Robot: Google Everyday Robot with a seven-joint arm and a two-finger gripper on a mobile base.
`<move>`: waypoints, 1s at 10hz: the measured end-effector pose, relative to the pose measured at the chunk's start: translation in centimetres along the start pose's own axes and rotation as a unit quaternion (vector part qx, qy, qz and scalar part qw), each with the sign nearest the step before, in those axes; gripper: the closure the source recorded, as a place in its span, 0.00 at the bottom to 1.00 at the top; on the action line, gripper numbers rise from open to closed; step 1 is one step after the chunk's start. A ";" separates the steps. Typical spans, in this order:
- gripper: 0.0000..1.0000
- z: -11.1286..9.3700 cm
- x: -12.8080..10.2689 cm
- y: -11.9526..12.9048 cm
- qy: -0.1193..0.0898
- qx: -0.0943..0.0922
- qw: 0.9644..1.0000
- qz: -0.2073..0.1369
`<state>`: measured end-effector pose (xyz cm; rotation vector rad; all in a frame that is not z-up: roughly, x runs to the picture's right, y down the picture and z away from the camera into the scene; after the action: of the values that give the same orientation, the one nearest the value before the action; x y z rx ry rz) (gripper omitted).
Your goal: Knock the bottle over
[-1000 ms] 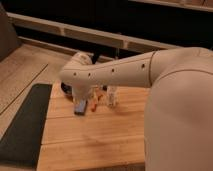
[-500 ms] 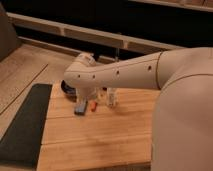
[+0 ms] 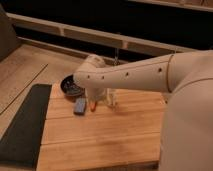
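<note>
The small clear bottle (image 3: 112,97) stands upright on the wooden board (image 3: 100,135), just below my cream-coloured arm (image 3: 135,75). My gripper (image 3: 99,95) hangs down from the wrist, close to the left of the bottle and right of the flat blue-grey block (image 3: 80,106). A small orange object (image 3: 94,106) lies by the gripper. The cream cup is hidden.
A dark bowl (image 3: 71,86) sits at the board's back left corner, partly behind my wrist. A dark mat (image 3: 22,127) lies left of the board. A rail and dark wall (image 3: 100,35) run along the back.
My wrist and gripper have moved to the right, closer to the bottle. The bottle still stands upright, and the block and bowl have not moved.
</note>
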<state>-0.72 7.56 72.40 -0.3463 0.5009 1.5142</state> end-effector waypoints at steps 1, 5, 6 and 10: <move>0.35 0.4 -0.1 -2.1 0.000 0.005 1.000 0.017; 0.35 1.6 -1.7 -4.7 -0.010 0.000 1.000 0.019; 0.35 1.8 -2.3 -5.3 -0.014 -0.003 1.000 0.019; 0.35 2.1 -3.4 -7.9 -0.016 0.009 1.000 0.026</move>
<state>7.34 5.44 75.21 -0.2965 0.5006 1.5616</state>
